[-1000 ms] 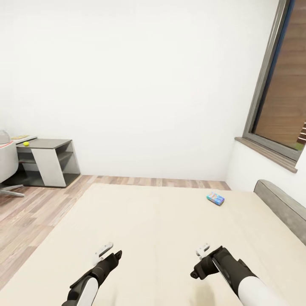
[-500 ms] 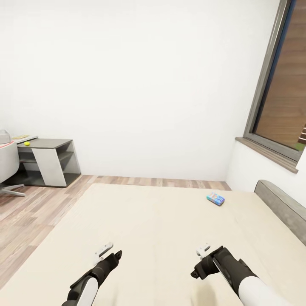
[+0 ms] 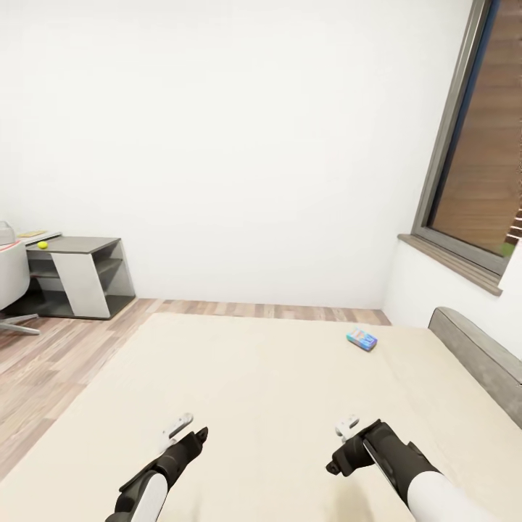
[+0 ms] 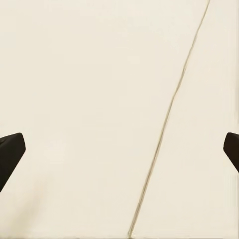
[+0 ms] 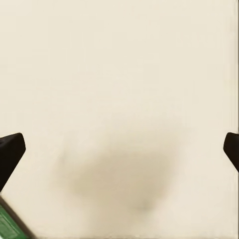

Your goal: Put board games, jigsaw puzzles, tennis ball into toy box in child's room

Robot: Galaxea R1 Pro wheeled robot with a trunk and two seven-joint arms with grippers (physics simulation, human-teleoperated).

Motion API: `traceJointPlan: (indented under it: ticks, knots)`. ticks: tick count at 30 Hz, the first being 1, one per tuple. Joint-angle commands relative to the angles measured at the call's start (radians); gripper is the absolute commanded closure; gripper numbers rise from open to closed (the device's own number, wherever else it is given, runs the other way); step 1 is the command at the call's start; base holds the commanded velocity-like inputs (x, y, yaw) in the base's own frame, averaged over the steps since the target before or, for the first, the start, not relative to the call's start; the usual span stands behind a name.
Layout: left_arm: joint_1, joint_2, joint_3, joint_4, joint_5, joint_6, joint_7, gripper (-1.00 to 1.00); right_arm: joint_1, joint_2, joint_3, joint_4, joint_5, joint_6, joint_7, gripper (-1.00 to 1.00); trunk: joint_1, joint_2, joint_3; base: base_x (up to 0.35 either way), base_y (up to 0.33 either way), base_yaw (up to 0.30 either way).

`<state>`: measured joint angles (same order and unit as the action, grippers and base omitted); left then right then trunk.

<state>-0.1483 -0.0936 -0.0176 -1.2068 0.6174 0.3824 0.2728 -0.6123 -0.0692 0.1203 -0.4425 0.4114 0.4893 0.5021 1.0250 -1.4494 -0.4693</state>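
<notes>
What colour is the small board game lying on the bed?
Teal-blue, with small colourful print; the board game shows best in the head view.

Teal board game (image 3: pixel 361 339) flat on bed; tennis ball (image 3: pixel 43 245) on table (image 3: pixel 76 246).

bright, even render — soft shadows, sharp

My head camera looks forward and down over the wide cream-coloured bed (image 3: pixel 275 391), out to the plain white wall (image 3: pixel 239 145) behind it. My two wrist cameras look straight down, very close to that same bed (image 4: pixel 99 99) (image 5: pixel 124 74).
</notes>
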Motion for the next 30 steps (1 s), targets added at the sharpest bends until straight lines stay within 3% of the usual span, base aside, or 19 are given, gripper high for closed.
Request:
traceJointPlan:
  ticks: [1, 5, 9, 30]
  knots:
    - [0.0, 0.0, -0.001, -0.002, 0.011, 0.003, 0.009, -1.0, 0.0, -0.001, 0.002, -0.002, 0.011, 0.002, 0.008, -1.0, 0.0, -0.001, -0.001, 0.0, -0.213, 0.0]
    - [0.0, 0.0, -0.001, -0.002, 0.013, 0.003, 0.009, -1.0, 0.0, -0.002, 0.002, -0.002, 0.011, 0.001, 0.007, -1.0, 0.0, -0.001, -0.001, 0.0, -0.154, 0.0]
    - [0.005, 0.02, -0.011, -0.015, 0.006, -0.009, 0.005, -1.0, -0.014, -0.004, -0.017, 0.007, 0.008, -0.007, 0.015, -1.0, 0.0, -0.001, -0.001, 0.0, 0.0, 0.0]
    - [0.005, 0.02, -0.011, -0.015, 0.006, -0.009, 0.005, -1.0, -0.014, -0.004, -0.017, 0.007, 0.008, -0.007, 0.015, -1.0, 0.0, -0.001, -0.001, 0.0, 0.0, 0.0]
